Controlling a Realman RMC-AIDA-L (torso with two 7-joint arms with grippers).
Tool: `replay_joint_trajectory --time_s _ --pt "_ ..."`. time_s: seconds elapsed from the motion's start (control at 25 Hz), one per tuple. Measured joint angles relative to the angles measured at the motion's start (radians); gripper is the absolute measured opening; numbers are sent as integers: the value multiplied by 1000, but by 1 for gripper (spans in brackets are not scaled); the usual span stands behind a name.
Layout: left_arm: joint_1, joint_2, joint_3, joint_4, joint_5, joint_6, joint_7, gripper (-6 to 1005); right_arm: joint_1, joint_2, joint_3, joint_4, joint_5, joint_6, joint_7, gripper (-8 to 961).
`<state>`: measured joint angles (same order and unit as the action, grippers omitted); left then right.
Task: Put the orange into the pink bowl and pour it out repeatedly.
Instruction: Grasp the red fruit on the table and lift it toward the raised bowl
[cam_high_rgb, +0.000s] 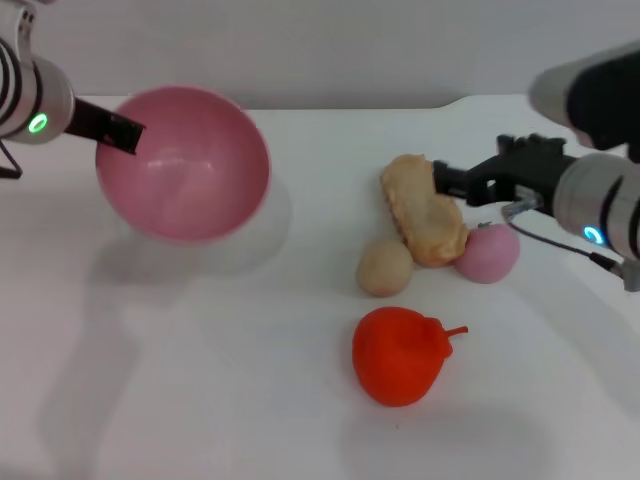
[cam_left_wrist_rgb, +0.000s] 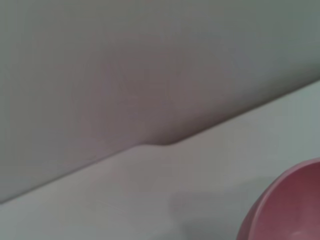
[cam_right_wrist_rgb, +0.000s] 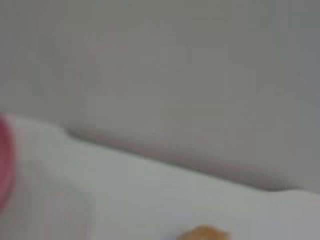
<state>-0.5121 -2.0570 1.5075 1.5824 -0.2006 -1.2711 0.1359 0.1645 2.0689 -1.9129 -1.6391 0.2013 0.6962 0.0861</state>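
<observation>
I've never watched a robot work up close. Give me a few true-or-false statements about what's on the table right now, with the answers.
1. The orange is inside the pink bowl. False: it lies on the table, outside the bowl.
2. The left gripper holds the pink bowl by its rim. True.
3. The pink bowl is tilted, showing its empty inside. True.
4. The right gripper is beside the orange. False: it is farther back, by the bread.
5. The beige ball sits next to the bread. True.
6. The pink fruit is in the bowl. False: it lies on the table beside the bread.
</observation>
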Motion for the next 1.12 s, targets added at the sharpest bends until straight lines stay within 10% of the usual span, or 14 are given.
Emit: replay_joint_trajectory --time_s 0.64,1.12 --pt "-41 1 -73 -32 -2 81 23 35 35 8 -110 -82 202 346 81 822" --pt "-77 1 -77 -55 -3 90 24 35 62 8 -129 -11 209 342 103 816"
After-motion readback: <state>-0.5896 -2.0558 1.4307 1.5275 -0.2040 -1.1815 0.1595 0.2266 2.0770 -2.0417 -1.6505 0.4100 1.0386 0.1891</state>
